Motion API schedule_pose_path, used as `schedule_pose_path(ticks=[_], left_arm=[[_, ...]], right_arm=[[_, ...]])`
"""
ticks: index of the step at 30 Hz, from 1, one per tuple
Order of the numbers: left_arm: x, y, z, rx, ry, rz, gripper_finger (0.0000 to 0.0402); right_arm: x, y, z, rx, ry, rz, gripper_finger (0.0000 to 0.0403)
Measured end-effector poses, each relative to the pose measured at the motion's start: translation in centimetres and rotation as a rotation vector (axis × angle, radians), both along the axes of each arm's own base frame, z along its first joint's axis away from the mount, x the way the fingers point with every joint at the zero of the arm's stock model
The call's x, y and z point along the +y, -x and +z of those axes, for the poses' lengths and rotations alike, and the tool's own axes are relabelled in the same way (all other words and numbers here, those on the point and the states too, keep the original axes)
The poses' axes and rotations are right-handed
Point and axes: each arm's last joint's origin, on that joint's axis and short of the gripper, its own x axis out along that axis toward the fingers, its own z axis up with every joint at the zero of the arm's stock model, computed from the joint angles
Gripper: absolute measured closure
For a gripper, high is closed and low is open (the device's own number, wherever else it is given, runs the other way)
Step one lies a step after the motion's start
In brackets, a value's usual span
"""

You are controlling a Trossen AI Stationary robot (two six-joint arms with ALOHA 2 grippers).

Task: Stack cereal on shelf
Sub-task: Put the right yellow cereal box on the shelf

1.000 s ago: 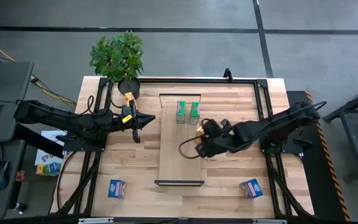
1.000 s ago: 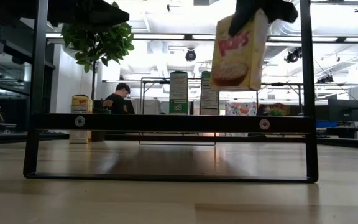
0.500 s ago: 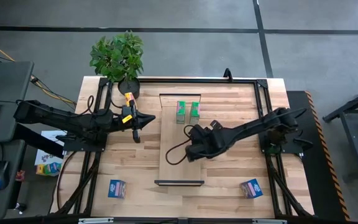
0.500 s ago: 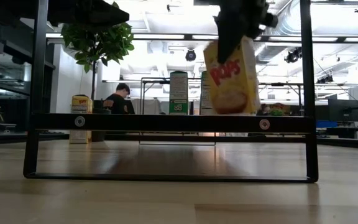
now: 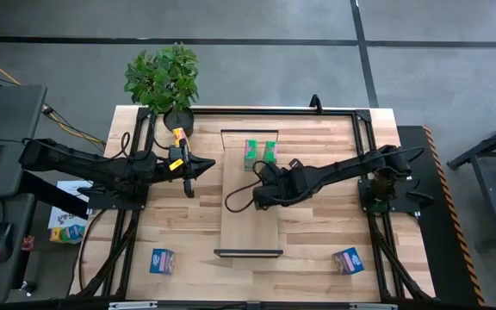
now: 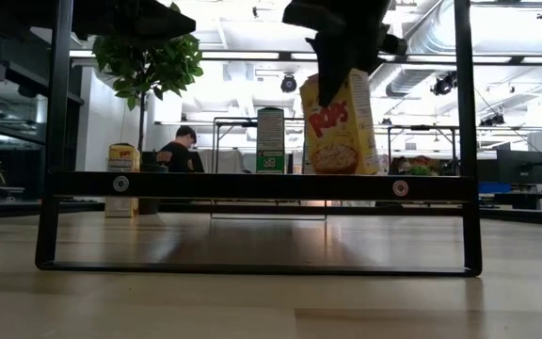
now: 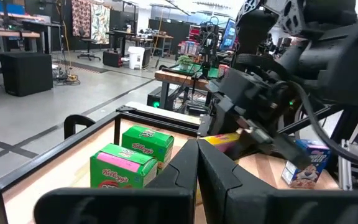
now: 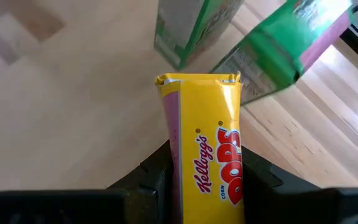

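Observation:
My right gripper [image 5: 261, 188] reaches in from the table's right over the long wooden shelf [image 5: 250, 226]. It is shut on a yellow cereal box [image 8: 210, 137], also seen in the low view [image 6: 340, 122]. Two green boxes [image 5: 251, 153] [image 5: 269, 152] stand on their bases on the shelf, near its far end. A second yellow box [image 5: 178, 136] stands on the table by the plant. Two blue boxes [image 5: 162, 260] [image 5: 348, 260] sit near the table's near corners. My left gripper [image 5: 203, 165] is shut, empty, and waits left of the shelf. My right gripper pinches the yellow box's upper part [image 8: 207, 186] between its two fingers [image 8: 157, 177], one on each side. It comes from above, slanting in from the table's right. The box hangs nearly upright below the fingers. The shelf's black bracket [image 6: 252, 185] hides its bottom edge.
A potted plant [image 5: 164, 77] stands at the far left corner. A black frame [image 5: 362, 146] runs along the table's sides. Bare plank lies on the shelf's near half. A person [image 6: 179, 151] sits in the room beyond the table.
My right gripper has carried the yellow box toward the table's left and far side, over the shelf toward the green boxes, and lowered it. The box has swung from tilted to nearly upright.

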Motion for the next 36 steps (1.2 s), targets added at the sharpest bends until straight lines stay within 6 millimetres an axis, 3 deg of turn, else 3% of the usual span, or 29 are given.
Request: schedule_pose_path(ticks=[23, 36], left_arm=[[0.0, 0.0, 0.0, -0.002, 0.007, -0.002, 0.0401], [0.0, 0.0, 0.0, -0.002, 0.007, -0.002, 0.0401]], right_arm=[[-0.8, -0.9, -0.1, -0.028, -0.045, 0.037, 0.0286], [-1.0, -0.9, -1.7, -0.016, -0.084, 0.043, 0.0164]])
